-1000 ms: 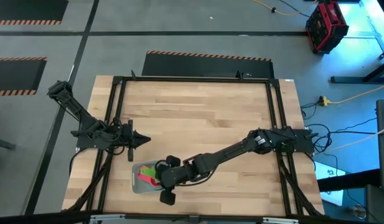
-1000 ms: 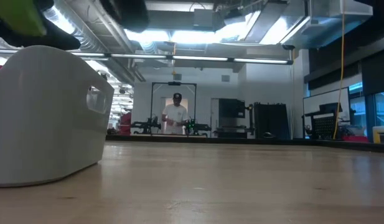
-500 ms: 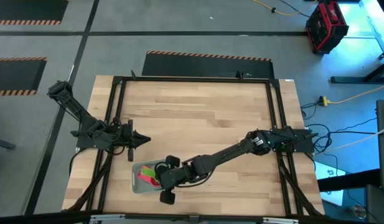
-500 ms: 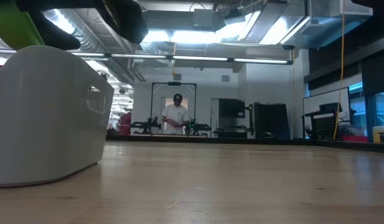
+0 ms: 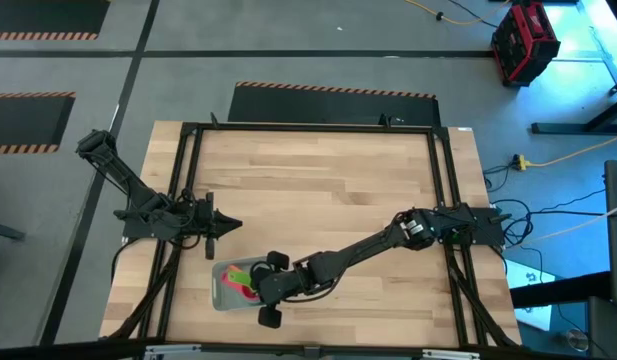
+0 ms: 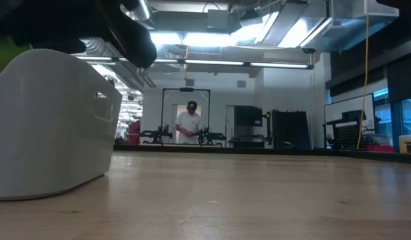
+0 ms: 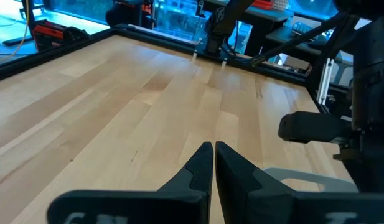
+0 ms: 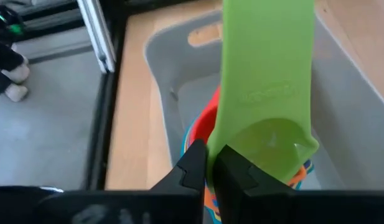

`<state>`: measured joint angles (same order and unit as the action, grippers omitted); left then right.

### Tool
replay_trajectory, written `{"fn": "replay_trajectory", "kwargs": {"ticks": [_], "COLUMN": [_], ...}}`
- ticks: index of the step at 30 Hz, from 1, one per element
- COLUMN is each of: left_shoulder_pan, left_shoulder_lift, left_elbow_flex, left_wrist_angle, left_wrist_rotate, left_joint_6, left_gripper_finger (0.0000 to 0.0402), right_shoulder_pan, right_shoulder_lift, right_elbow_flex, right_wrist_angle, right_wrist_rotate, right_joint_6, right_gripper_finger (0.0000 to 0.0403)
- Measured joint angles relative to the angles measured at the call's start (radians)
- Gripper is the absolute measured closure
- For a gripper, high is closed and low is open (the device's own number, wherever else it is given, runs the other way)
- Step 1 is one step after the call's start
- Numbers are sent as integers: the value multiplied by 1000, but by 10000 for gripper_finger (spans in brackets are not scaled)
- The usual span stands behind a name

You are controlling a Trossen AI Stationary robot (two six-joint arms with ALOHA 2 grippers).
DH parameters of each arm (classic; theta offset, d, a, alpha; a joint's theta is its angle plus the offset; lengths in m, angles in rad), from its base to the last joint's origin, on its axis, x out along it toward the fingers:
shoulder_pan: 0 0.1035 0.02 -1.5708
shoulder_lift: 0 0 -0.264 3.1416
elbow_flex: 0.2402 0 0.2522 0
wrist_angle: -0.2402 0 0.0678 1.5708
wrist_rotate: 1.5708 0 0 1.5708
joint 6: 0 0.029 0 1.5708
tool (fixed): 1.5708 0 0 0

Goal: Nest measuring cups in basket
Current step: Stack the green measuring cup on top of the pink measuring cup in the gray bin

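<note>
Low, right pincer point(image 8: 208, 163) (green cup point(image 8: 266, 93)) over basket point(image 8: 360, 87)

One basket point(image 5: 219, 288), one green measuring cup point(image 8: 266, 93), one person point(image 6: 189, 124).

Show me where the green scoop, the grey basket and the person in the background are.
green measuring cup point(image 8: 266, 93): right wrist view, on its flat handle.
basket point(image 6: 52, 127): low view, on its pale side wall.
person point(image 6: 190, 127): low view, on the torso.
</note>
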<state>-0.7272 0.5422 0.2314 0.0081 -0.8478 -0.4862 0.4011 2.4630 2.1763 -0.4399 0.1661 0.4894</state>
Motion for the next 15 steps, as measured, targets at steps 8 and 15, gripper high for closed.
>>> {"fn": "replay_trajectory", "kwargs": {"ticks": [8,15], "left_shoulder_pan": [0,0], "left_shoulder_lift": [0,0], "left_elbow_flex": [0,0], "left_wrist_angle": [0,0], "left_wrist_rotate": [0,0], "left_joint_6": [0,0], "left_gripper_finger": [390,390], "right_shoulder_pan": [0,0], "right_shoulder_lift": [0,0], "right_elbow_flex": [-4,-4], "right_wrist_angle": [13,12], "right_wrist_rotate": [2,-2], "right_joint_6": [-1,-1], "right_gripper_finger": [367,362]}}
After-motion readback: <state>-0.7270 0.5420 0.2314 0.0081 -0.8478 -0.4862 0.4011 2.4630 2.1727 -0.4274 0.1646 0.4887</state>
